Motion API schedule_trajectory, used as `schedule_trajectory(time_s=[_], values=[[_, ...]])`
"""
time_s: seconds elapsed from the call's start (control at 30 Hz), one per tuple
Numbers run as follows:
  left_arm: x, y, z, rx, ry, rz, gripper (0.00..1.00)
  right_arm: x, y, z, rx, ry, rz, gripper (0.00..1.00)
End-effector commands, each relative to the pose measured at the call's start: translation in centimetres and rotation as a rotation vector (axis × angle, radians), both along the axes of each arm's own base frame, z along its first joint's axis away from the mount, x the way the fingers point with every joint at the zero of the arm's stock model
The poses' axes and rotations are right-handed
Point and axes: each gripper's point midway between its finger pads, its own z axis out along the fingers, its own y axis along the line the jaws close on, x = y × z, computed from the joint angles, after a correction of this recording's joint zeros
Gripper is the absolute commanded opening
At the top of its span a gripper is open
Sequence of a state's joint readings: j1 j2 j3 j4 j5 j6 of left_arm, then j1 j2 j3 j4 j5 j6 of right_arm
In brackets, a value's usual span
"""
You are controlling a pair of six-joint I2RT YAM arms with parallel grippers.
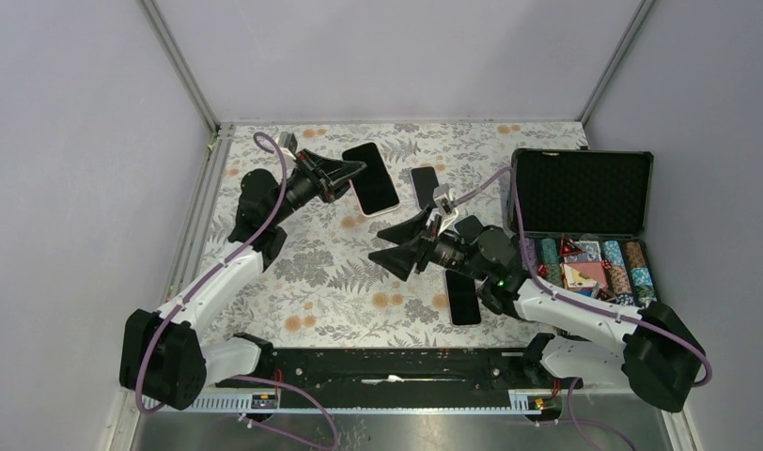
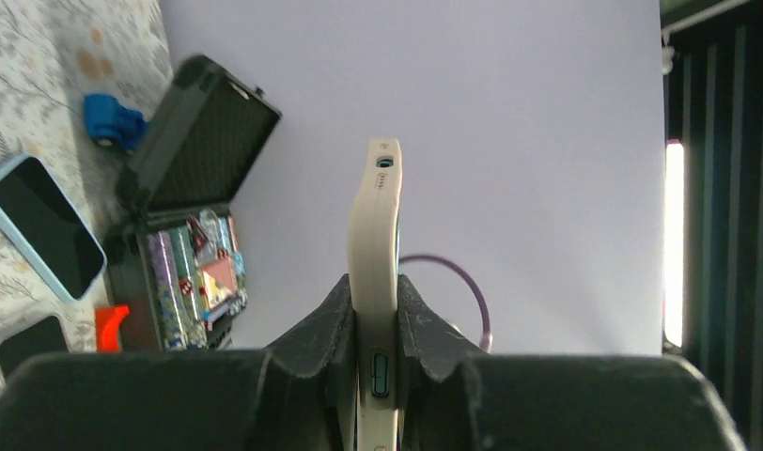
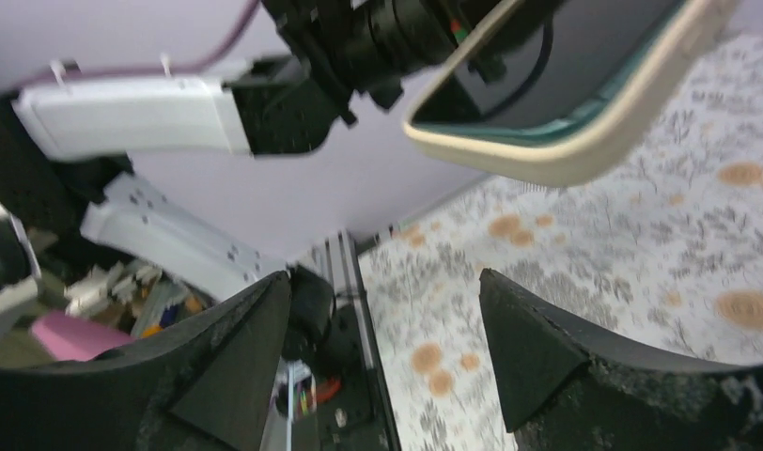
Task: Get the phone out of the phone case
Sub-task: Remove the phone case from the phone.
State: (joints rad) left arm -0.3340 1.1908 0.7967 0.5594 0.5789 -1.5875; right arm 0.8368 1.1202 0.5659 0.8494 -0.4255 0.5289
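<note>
Closest to my bases a bare dark handset (image 1: 462, 296) lies flat on the flowered table (image 1: 312, 282), under my right forearm; it is not the job.

A little farther out, my right gripper (image 1: 376, 244) hangs above the cloth with its jaws spread wide and nothing between them. From its wrist camera the work floats above and beyond the fingers, apart from them.

Farther still, my left gripper (image 2: 373, 287) is pressed together on the cream phone case (image 2: 376, 225), pinching it edge-on across its thickness and holding it up off the table. The phone (image 3: 566, 66) sits inside the case, dark glass showing, and a thin teal line runs between the glass and the cream rim. I cannot tell whether that is a lifted edge or only the phone's own side.

I judge the step in hand to be the separation itself: one arm steadies the case, the other is free to work. Next, my right fingers need to rise to the free end, catch the rim or push from the back, and peel without twisting the case out of my left pinch.

Beyond lie a second loose handset (image 1: 425, 186) and, off to the right, an open chip box (image 1: 584, 188).
</note>
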Motion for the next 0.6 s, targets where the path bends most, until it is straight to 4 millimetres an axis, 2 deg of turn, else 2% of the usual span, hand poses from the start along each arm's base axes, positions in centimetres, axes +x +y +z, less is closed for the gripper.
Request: schedule_trajectory(time_s=[0.0, 0.1, 0.3, 0.37, 0.47, 0.57], values=[[-0.4, 2.3, 5.8, -0.065, -0.193, 0.179, 0.00, 2.5, -1.4, 6.6, 0.314, -0.033, -0.267, 0.80], [-0.9, 2.6, 6.4, -0.064, -0.209, 0.196, 0.00, 3.5, -2.0, 7.4, 0.391, 0.000, -0.332, 0.80], [-1.6, 2.7, 7.1, -0.081, -0.233, 0.213, 0.00, 4.3, -0.2, 8.8, 0.441, 0.069, -0.296, 0.78], [-1.8, 2.6, 7.3, -0.084, -0.239, 0.208, 0.00, 4.1, 0.1, 9.6, 0.473, 0.068, -0.268, 0.72], [-1.9, 2.5, 7.2, -0.094, -0.230, 0.199, 0.00, 2.7, 1.1, 11.1, 0.494, 0.012, -0.172, 0.64], [-2.0, 2.4, 7.4, -0.106, -0.230, 0.189, 0.00, 2.4, 1.4, 11.1, 0.500, 0.001, -0.146, 0.65]])
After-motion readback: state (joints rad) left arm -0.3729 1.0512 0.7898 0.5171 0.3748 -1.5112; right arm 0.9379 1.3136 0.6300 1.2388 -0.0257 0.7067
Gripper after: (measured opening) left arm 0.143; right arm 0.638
